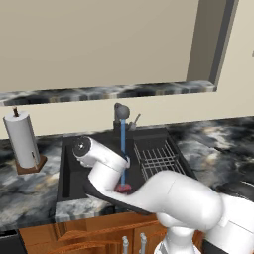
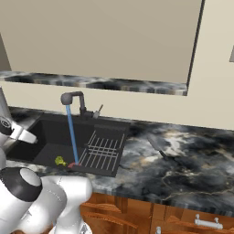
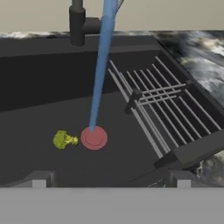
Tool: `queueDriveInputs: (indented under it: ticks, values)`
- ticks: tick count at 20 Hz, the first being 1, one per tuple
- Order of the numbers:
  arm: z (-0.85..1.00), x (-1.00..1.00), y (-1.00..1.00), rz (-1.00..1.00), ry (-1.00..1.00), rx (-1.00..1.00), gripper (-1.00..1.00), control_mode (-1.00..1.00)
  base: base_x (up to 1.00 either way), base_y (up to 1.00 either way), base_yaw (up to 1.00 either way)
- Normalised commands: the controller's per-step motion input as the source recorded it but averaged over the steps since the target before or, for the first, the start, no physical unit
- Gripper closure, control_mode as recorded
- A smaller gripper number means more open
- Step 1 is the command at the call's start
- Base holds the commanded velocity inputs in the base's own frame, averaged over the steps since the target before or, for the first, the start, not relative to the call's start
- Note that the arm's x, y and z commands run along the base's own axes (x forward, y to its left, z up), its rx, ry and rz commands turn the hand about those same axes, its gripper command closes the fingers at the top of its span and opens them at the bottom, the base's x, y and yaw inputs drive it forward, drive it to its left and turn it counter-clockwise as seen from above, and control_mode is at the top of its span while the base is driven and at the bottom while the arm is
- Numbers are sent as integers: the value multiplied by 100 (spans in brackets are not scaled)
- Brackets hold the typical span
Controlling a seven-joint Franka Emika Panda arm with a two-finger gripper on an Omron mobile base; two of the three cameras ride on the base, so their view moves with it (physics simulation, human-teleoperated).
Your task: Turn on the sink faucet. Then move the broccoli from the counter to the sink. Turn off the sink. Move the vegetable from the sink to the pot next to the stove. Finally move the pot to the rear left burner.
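Currently small lumpy yellow-green broccoli (image 3: 64, 139) sits lower left of hand view on matte black sink basin (image 3: 39, 127) floor, just beside round red drain (image 3: 93, 138). Blue water stream (image 3: 101, 65) hits drain. Metal wire rack (image 3: 153, 103) at right. End effector (image 3: 111, 183) fingers apart, empty.

The left base view looks forward and down from behind the arm (image 1: 163, 198), on its left, and faces the back wall across the sink (image 1: 69, 168), with the paper towel roll (image 1: 22, 141) on the counter at far left. The right base view looks at the same sink (image 2: 50, 132) from the right, taking in more counter (image 2: 183, 160) to the right of it. The hand view sits low and close over the basin, facing the faucet (image 3: 78, 24) at the far side. All three share the basin, the water stream (image 3: 99, 74) and the wire rack (image 3: 153, 105).
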Motion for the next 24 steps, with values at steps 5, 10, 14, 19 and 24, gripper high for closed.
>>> queueDriveInputs:
  ticks: [5,10,14,19,24]
  values:
    - [19,-27,-48,0,-4,0,-100,-100,0,0,0]
    - [23,-8,-61,0,-1,0,-100,-100,0,0,0]
    - [18,-1,-70,1,-2,0,-100,-100,0,0,0]
    - [11,0,-76,2,0,0,-100,-100,0,0,0]
    - [4,0,-78,5,0,0,-100,-100,0,0,0]
